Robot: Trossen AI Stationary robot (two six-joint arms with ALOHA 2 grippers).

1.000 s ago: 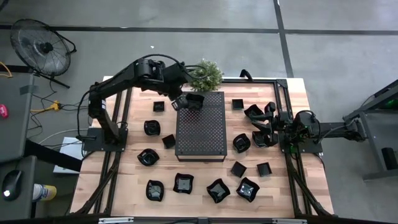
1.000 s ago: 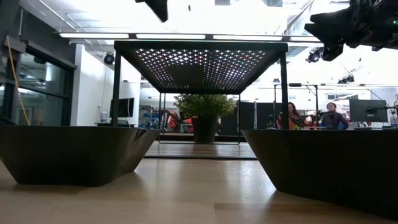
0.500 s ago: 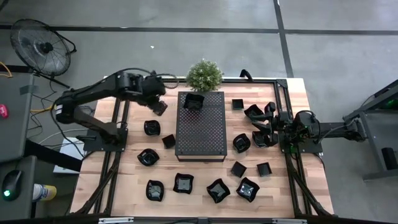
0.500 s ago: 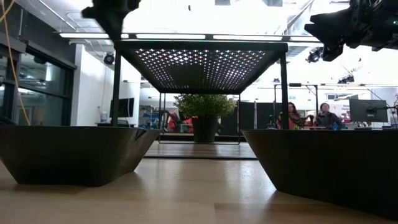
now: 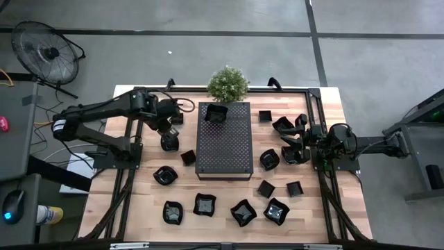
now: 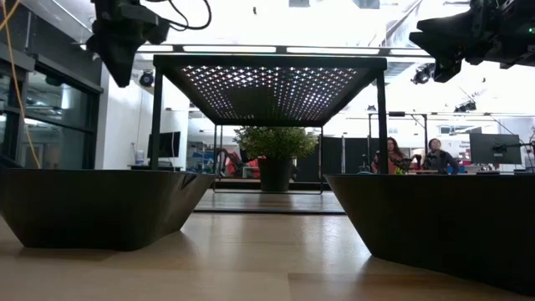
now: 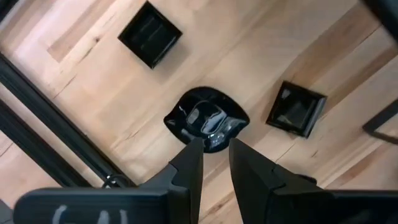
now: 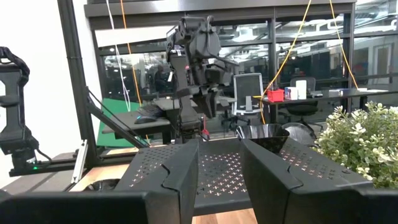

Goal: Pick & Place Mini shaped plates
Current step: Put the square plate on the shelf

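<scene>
A: The left gripper [image 7: 214, 155] hangs over a wavy-rimmed plate [image 7: 206, 119] just left of the perforated tray [image 5: 224, 139], fingers [image 7: 189, 165] parted only a little, holding nothing.

B: The risk, I think: that narrow gap could land on the rim instead of straddling it and skid the glossy dish toward the square plate [image 7: 296, 109] beside it.

A: One plate [image 5: 216, 112] already sits on the tray's far end. The right gripper [image 8: 219, 180] waits right of the tray, fingers somewhat apart and empty.

B: The wrist view shows the alignment over the plate. The low view shows the tray's underside and two near dishes.
</scene>
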